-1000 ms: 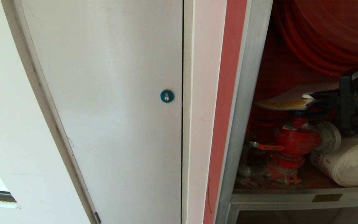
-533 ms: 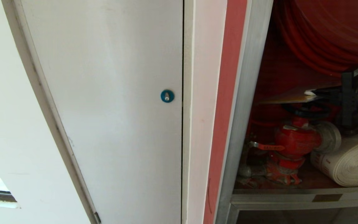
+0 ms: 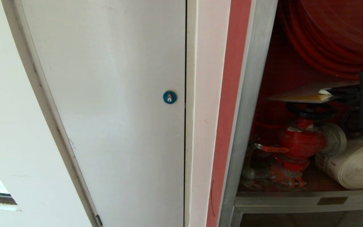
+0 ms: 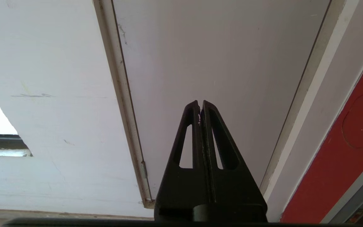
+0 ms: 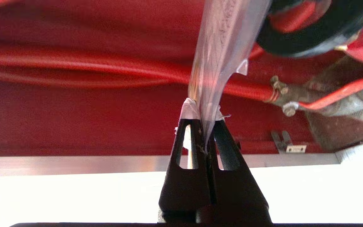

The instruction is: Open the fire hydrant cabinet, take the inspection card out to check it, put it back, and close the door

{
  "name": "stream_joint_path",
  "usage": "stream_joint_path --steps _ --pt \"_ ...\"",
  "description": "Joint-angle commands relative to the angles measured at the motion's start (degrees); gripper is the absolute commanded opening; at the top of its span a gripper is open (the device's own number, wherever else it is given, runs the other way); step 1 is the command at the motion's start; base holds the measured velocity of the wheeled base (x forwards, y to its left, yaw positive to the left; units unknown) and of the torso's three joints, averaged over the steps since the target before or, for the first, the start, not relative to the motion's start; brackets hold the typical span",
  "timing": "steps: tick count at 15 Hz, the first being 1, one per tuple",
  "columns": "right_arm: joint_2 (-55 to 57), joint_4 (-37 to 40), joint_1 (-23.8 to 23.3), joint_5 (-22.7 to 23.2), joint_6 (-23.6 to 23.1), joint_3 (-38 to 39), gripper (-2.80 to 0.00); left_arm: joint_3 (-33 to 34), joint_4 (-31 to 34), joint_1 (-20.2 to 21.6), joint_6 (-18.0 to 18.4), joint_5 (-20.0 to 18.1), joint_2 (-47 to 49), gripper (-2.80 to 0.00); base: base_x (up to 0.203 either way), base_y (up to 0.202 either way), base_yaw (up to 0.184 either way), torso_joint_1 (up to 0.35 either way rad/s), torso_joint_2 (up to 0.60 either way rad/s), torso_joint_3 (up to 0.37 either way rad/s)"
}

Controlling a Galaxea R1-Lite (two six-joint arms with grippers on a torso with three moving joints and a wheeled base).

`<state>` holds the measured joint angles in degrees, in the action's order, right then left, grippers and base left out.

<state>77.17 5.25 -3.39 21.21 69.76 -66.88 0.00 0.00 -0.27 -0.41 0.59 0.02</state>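
Head view: you have the inspection card (image 3: 307,94) lying nearly flat inside the open fire hydrant cabinet (image 3: 257,94), at about 3 o'clock in the picture, just above the black handwheel of the red valve (image 3: 301,138). Over the last second the card has levelled out from a drooping tilt and shifted a little toward 3 o'clock, along with the right gripper (image 3: 342,92). Judgement: the card is on its way out of the cabinet for checking, or being repositioned there; the frames do not tell you which.

Right wrist view: the right gripper (image 5: 205,126) is clamped tight on the card's edge, and the laminated sheet (image 5: 222,47) rises edge-on from between the fingers (image 5: 187,148).

The white rolled hose (image 3: 354,167) sits at 4 o'clock, the red hose reel (image 3: 332,34) at 1 o'clock. The plain white panel (image 3: 112,110) with its blue round lock (image 3: 169,97) fills the 9 o'clock side.

Left wrist view: the left gripper (image 4: 201,105) is parked, fingers pressed together, holding nothing, facing the white panel.

The cabinet door is out of view, so closing remains to be done.
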Motion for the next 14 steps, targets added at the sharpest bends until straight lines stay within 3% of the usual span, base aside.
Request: stream_joint_path --steps 1,14 --pt "-0.53 0.02 -0.17 0.15 0.38 -0.28 -2.80 0.00 0.00 0.00 -0.03 0.02 0.00 -2.80 0.000 0.000 0.000 0.000 0.00 0.000" --pt "3.79 0.03 -0.13 -3.54 0.46 -2.64 -2.80 0.00 0.00 0.00 -0.03 0.02 -0.02 -2.80 0.000 0.000 0.000 0.000 0.00 0.000"
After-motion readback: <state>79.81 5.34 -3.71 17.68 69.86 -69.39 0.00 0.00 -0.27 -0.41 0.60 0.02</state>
